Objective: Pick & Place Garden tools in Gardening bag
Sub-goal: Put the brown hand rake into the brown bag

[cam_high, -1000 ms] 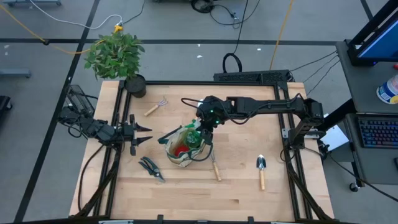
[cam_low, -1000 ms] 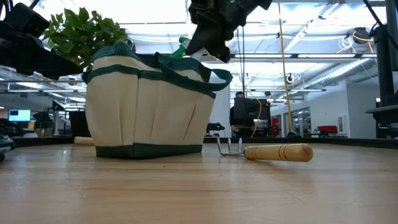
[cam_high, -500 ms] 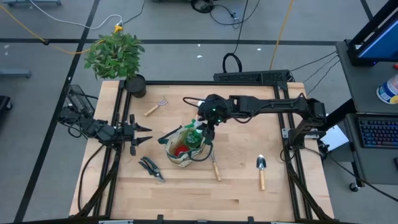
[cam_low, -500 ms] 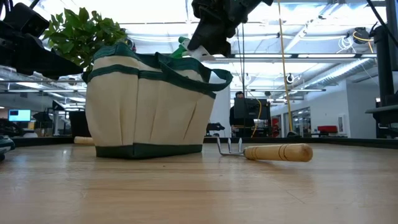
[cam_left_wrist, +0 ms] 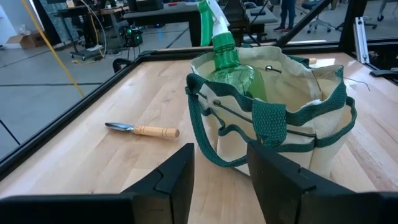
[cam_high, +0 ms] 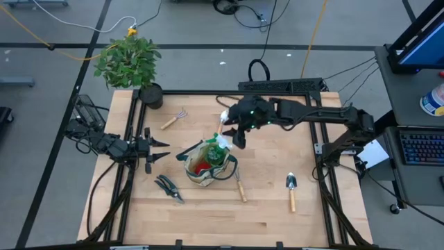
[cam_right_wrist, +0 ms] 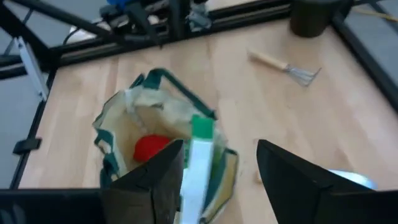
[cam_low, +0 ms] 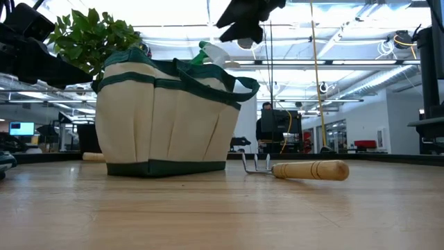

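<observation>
right claw [cam_high: 236, 141] hung spread and empty in the air just beside the far right rim of the bag [cam_high: 205, 164], dark fingers [cam_right_wrist: 155, 180] parted wide with nothing between them. right arm stretched across from the table's right edge, wrist bent down toward the bag.

bag stood upright near the middle of the table [cam_high: 263, 208], beige with green trim and floppy loop handles. held a green spray bottle [cam_left_wrist: 227, 59] standing upright, white trigger head poking above the rim toward the right claw. held also something red [cam_right_wrist: 151, 148] at the bottom, likely the gloves, though too blurred to be sure.

around the bag, on the wood: a wooden-handled rake [cam_low: 298, 169] lying just beside its near right side, tines toward the bag; a trowel [cam_high: 291, 189] farther right, well apart; a second small rake [cam_high: 174, 118] toward the far left, near the black pot of the green plant [cam_high: 129, 59]; black shears [cam_high: 168, 187] near the bag's near left side.

left claw [cam_high: 154, 148] hovered low at the table's left edge, fingers [cam_left_wrist: 174, 180] partly spread, gripping nothing, pointed at the bag. left arm lay almost level, reaching in from the left frame rail.
</observation>
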You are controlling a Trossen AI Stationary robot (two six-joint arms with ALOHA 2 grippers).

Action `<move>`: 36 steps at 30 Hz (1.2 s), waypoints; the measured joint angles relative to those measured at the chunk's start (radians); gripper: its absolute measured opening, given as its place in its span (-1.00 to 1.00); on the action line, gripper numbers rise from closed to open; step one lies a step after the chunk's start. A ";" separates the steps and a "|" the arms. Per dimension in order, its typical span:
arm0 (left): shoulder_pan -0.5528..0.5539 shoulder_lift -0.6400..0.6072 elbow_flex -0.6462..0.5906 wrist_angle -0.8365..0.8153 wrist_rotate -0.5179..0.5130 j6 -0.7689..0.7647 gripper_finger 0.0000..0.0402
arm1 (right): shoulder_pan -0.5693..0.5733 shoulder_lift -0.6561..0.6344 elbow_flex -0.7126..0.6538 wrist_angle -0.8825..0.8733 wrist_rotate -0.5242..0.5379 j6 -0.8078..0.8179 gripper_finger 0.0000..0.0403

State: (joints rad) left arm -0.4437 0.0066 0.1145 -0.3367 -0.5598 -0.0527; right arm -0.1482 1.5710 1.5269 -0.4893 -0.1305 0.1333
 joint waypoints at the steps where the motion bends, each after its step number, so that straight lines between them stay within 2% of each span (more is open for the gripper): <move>1: 0.000 0.000 0.000 0.000 0.000 0.000 -0.23 | -0.009 -0.010 0.000 -0.005 0.000 0.000 -0.07; 6: 0.000 0.000 0.000 0.000 0.000 -0.002 -0.23 | -0.050 -0.050 0.000 -0.033 0.000 -0.021 -0.28; 16: 0.000 0.000 0.000 0.000 0.000 -0.004 -0.23 | -0.075 -0.105 0.000 -0.122 -0.004 -0.069 -0.95; 24: 0.000 0.000 0.000 0.000 0.000 -0.004 -0.23 | -0.055 -0.141 0.000 -0.211 -0.005 -0.068 -0.98; 36: 0.000 0.000 0.000 0.000 -0.025 0.006 -0.23 | -0.040 -0.158 0.000 -0.217 -0.003 -0.072 -1.00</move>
State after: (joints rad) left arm -0.4438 0.0065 0.1145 -0.3367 -0.5852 -0.0464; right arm -0.1879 1.4132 1.5269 -0.7065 -0.1337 0.0615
